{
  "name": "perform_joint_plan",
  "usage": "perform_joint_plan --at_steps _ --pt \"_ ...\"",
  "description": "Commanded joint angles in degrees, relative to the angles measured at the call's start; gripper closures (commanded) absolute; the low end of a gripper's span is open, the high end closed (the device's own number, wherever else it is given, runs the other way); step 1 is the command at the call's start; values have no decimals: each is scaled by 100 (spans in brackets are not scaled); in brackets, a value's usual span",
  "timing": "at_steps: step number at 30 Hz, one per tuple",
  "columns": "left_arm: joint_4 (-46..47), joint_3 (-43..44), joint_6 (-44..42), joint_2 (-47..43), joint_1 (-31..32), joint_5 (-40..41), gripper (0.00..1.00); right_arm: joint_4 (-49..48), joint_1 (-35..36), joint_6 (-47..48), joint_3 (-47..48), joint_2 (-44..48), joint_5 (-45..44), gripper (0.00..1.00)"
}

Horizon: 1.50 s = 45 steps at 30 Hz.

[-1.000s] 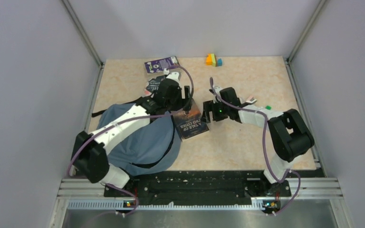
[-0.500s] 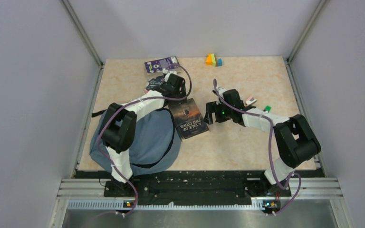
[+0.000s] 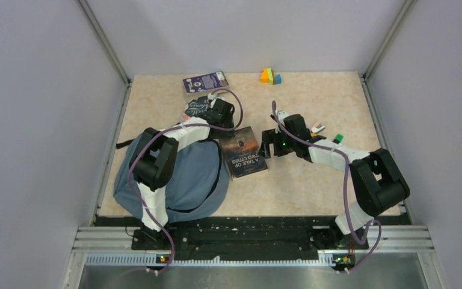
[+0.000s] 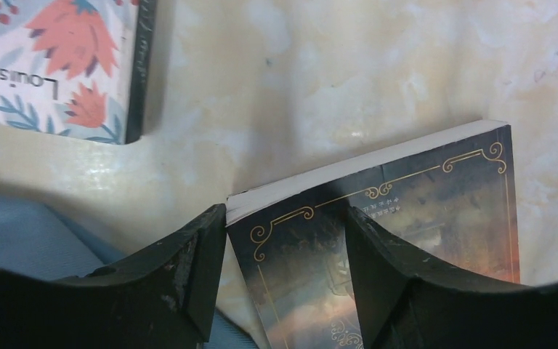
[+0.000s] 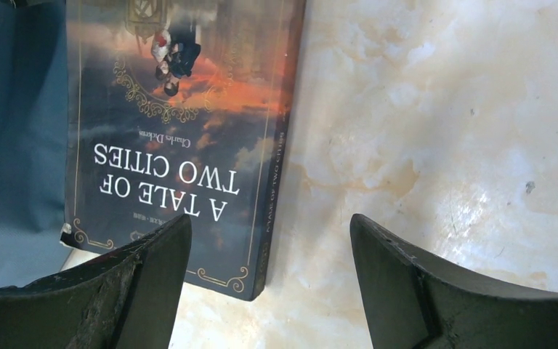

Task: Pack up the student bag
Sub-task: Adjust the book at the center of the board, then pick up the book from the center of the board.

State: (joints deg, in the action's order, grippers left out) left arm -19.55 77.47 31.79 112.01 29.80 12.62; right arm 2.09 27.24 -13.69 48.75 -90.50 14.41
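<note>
1. Top view: the dusty-blue fabric backpack (image 3: 186, 177) slumps at seven o'clock. The dark "A Tale of Two Cities" paperback (image 3: 245, 153) touches its two o'clock edge, handy for sliding in, I judge.
2. Left wrist: my left gripper (image 4: 285, 225) is unclenched and straddles the book's corner (no pinch yet).
3. Right wrist: my right gripper (image 5: 269, 240) is spread wide over the spine edge and grasps nothing.

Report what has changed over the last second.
The left arm folded up over the student bag, and the left gripper came down toward the table, to the corner of the book, fingers apart and gripping nothing. The right gripper, open at the book's other side, barely moved. The book shifted slightly to the right and turned a little; the bag stayed put.
</note>
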Motion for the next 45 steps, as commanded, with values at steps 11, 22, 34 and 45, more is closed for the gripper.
perform_joint_plan --at_steps 11,22,34,45 --pt "888 -225 224 -426 551 -1109 39 -172 -121 -292 -296 320 66 20" --pt "1260 -546 705 -723 1266 -1472 38 -173 -348 -636 -655 531 296 19" --pt "1061 -2022 1643 -1599 1716 -688 29 -173 -418 -875 -1446 1299 246 18" --pt "2333 -2394 2287 -1858 2057 -1531 29 -549 -413 -1104 -1722 1154 403 19"
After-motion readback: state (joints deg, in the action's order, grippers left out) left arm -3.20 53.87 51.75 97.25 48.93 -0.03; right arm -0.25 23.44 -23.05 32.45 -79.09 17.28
